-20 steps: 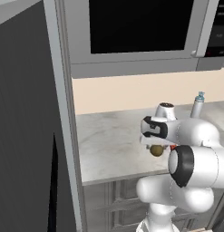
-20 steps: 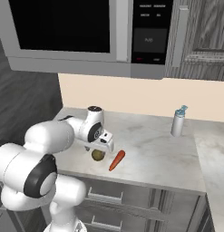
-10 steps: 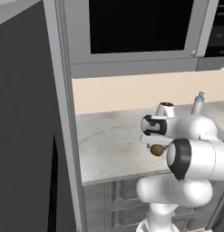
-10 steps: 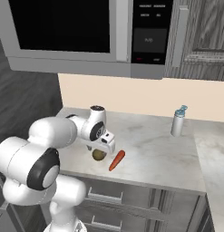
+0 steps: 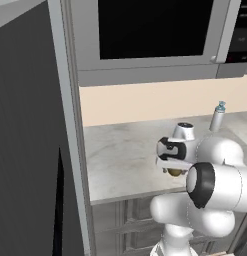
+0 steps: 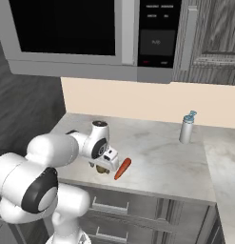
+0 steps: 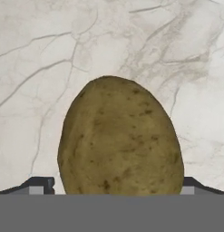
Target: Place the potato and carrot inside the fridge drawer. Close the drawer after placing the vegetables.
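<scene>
Hand view showed a speckled olive-brown potato (image 7: 120,138) between the wide-open gripper's (image 7: 115,185) tips; carrot (image 6: 122,168) lay just beside in the right base view.

A kitchen: a marble counter (image 6: 157,157) over grey drawers (image 6: 119,214), with a built-in microwave (image 6: 90,38) and wood cabinets (image 6: 214,43) above.

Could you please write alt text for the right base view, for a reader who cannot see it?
A white robot arm reaches down to a potato on a marble counter, its open hand right over it. An orange carrot lies just beside, a bottle stands farther back, and a microwave hangs above.
</scene>
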Controlling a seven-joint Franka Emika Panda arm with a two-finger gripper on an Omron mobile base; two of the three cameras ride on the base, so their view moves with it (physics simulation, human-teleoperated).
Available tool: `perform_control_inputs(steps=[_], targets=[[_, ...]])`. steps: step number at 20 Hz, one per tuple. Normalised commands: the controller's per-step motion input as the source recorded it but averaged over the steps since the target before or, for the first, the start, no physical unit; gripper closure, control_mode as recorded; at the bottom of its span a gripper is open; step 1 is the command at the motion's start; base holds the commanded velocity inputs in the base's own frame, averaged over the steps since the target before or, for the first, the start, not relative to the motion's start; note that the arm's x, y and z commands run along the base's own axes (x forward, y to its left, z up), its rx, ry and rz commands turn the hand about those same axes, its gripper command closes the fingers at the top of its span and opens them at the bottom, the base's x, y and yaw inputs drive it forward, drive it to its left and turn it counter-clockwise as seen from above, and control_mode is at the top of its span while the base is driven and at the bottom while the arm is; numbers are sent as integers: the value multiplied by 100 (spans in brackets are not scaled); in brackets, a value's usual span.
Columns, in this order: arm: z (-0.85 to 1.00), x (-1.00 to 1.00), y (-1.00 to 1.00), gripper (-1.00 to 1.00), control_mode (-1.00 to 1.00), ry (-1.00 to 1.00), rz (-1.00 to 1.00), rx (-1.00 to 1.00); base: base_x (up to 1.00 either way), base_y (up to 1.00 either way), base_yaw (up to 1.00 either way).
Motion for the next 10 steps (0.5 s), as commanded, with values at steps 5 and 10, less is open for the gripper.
perform_control_inputs(steps=[5, 10], targets=[[-21, 30, 0, -100, -100, -3, 0, 1, 0, 0, 0], [-12, 36, -4, 100, -100, -1, 0, 1, 0, 0, 0]])
